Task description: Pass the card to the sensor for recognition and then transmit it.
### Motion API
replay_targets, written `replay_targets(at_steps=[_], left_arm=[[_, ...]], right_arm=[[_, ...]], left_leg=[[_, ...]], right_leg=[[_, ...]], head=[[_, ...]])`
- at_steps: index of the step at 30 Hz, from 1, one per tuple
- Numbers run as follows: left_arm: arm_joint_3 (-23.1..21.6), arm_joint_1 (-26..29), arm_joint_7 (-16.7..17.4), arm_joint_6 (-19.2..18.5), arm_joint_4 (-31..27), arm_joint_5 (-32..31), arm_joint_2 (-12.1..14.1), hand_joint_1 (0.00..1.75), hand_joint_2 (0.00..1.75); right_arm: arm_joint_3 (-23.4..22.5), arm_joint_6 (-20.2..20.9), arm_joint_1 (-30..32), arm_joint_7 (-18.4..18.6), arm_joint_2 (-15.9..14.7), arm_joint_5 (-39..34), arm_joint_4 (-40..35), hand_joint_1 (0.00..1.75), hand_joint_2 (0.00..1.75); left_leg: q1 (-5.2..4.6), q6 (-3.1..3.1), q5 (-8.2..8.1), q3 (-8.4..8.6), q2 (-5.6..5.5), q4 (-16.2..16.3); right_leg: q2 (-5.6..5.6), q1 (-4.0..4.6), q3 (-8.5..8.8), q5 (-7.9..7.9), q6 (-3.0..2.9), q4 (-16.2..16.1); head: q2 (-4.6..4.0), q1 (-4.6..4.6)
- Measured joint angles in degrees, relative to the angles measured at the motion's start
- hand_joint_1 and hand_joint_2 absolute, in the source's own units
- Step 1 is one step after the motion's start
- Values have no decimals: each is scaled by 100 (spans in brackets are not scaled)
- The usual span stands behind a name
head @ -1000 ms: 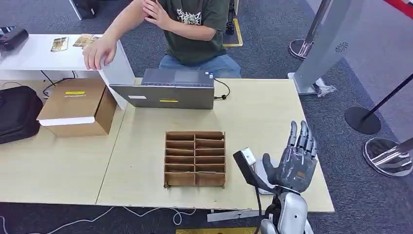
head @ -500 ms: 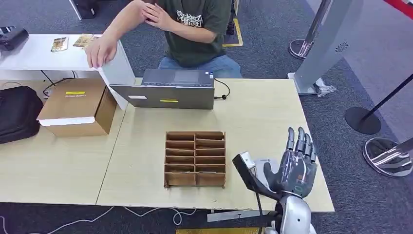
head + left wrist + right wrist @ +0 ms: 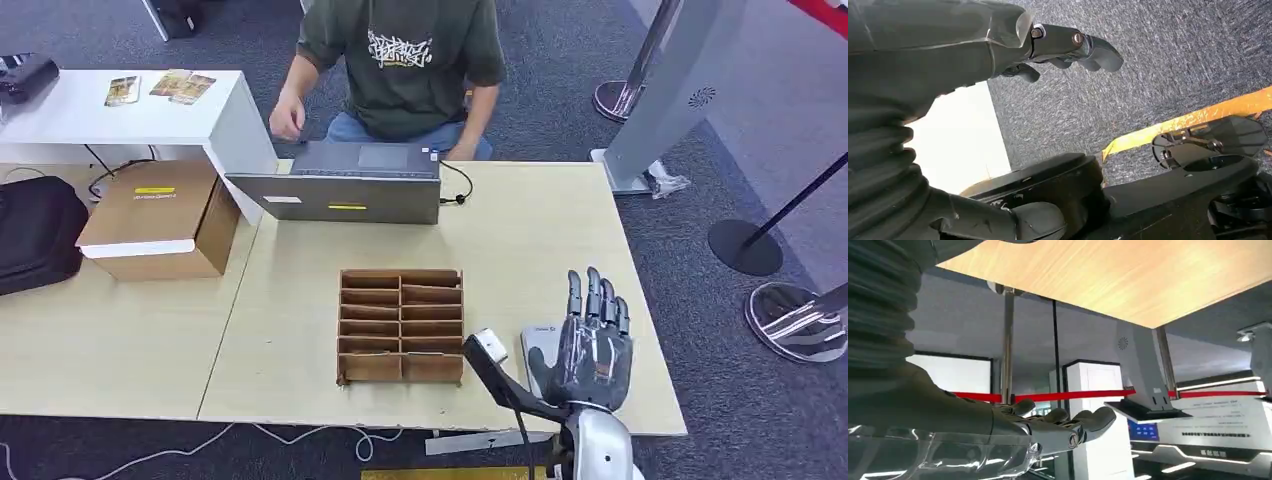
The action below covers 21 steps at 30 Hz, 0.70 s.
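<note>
Scanning from the left edge of the head view: black bag [image 3: 35, 235], then a cardboard box [image 3: 155, 220]. Above them, upper left, was a white side table [image 3: 150, 120] w/ a few small cards [image 3: 122, 90] on it. Those looked like the task's card supply, well apart from both hands. A person [image 3: 410, 60] sat at top centre behind a grey device [image 3: 340, 185] on the desk [image 3: 520, 230].

Centre frame was a wooden slotted rack [image 3: 400, 325]; couldn't tell if any slot held a card. Lower right, a pale grey pad [image 3: 537, 345], prob. the sensor, lay just beside the right hand [image 3: 592, 345], which was raised w/ fingers spread and empty. In its wrist view the left hand [image 3: 1063, 42] hung over carpet, fingers loosely extended, nothing in it.

Risks, as I judged them:
- No card held, so any pass over the pad would read nothing.
- Lowering the open hand could nudge the pad off the near desk edge, or clip the rack.
</note>
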Motion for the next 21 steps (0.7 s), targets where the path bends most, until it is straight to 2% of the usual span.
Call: replay_targets(at_steps=[7, 21], left_arm=[[55, 0, 0, 0, 0, 0, 2, 0, 175], [101, -5, 0, 0, 0, -57, 15, 0, 175]], right_arm=[[-39, 210, 119, -304, 151, 0, -2, 0, 175], [-129, 426, 353, -444, 243, 0, -39, 0, 175]], left_leg=[[0, -1, -1, 1, 0, 0], [0, -2, -2, 1, 2, 0]], right_leg=[[0, 0, 0, 0, 0, 0], [1, 0, 1, -5, 6, 0]], head=[[0, -2], [0, 0]])
